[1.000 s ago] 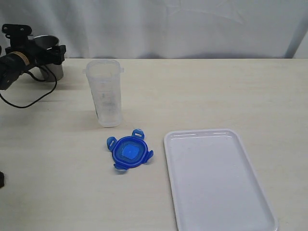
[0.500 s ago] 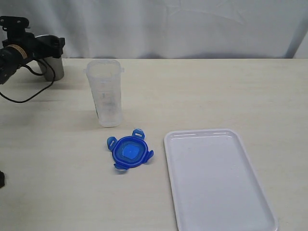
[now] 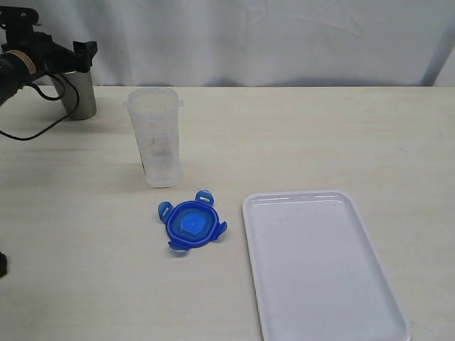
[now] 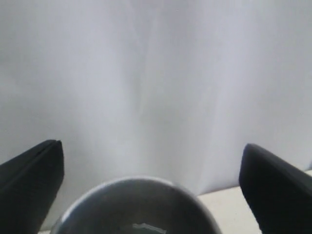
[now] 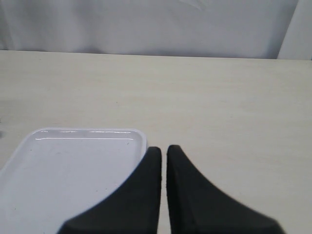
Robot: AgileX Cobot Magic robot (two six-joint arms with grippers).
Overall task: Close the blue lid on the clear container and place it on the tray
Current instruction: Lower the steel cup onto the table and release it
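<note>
Left gripper (image 4: 150,151) hangs wide open over the steel cup (image 4: 97,209), right gripper (image 5: 163,151) pinched shut near the tray (image 5: 87,131).

**Left pincer spread wide, right pincer closed**

The left arm (image 3: 11,65), black, comes in at the far left edge of the exterior view and is held up high. The left pincer (image 4: 148,156) is spread wide. Its two dark fingers (image 4: 34,180) sit at opposite sides of the left wrist view, and nothing is gripped between them. The right pincer (image 5: 164,152) has its two black tapered fingers drawn nearly together, with only a thin slit between the tips, and it holds nothing.
</note>
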